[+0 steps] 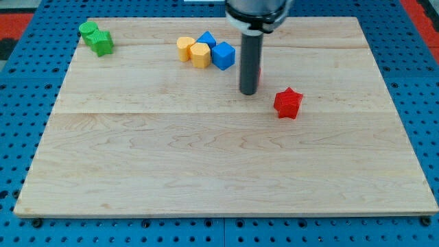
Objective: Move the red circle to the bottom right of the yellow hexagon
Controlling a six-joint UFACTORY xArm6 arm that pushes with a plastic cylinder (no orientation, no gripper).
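Observation:
My tip [248, 92] rests on the board, below and to the right of the blue and yellow cluster. A thin sliver of red [259, 71] shows at the rod's right edge; the rod hides most of that block, so I cannot make out its shape. The yellow hexagon [200, 54] sits at the view's upper middle, touching a second yellow block [184, 48] on its left. A red star [288, 103] lies just right of my tip and slightly below it, apart from it.
A blue cube [223, 55] touches the hexagon's right side, and a blue triangle [206, 39] sits behind them. A green circle [87, 29] and a green star [101, 42] sit at the board's top left corner. The wooden board [206, 171] lies on a blue pegboard.

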